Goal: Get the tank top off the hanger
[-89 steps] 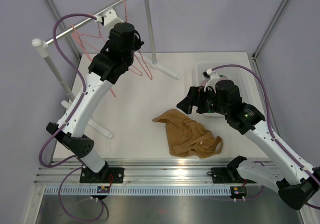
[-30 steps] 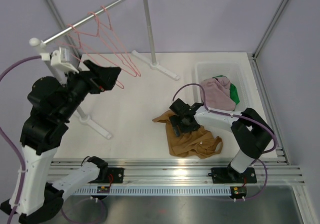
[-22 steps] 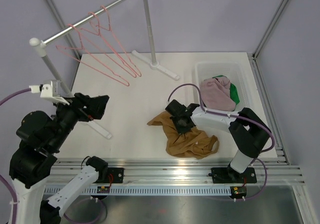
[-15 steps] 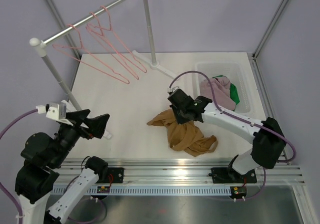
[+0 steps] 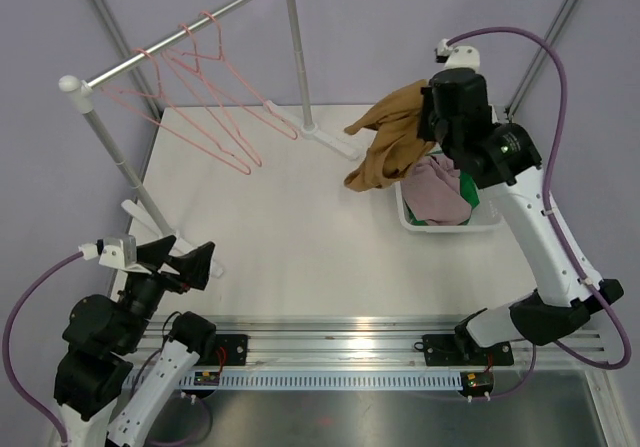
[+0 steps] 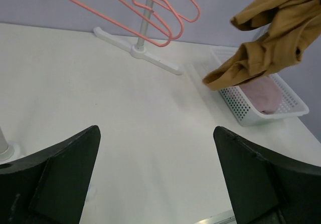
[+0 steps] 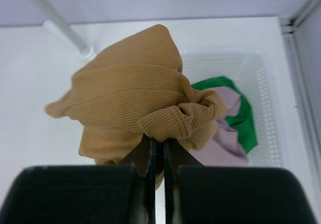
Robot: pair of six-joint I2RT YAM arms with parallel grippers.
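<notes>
Fabric and the wrist housing are covering the fingertips of the right arm (image 5: pixel 520 202) in the overhead view, so the grip itself is not showing there. The tank top (image 5: pixel 392 139) is hanging bunched above the basket's (image 5: pixel 450 225) left rim, its long axis slanting down and away from the basket. The pink hangers (image 5: pixel 205 87) are dangling on the rail, well apart to the basket's left.

From the left wrist, the left gripper (image 6: pixel 155 131) is standing wide and gripping nothing. The tank top's low end is drooping at the basket's left corner; contact is hard to judge.

From the right wrist, the right gripper (image 7: pixel 156 151) is pinching a ribbed fold, jaws nearly together. The bunch is bulging beyond the fingers, hiding the basket's left half.
</notes>
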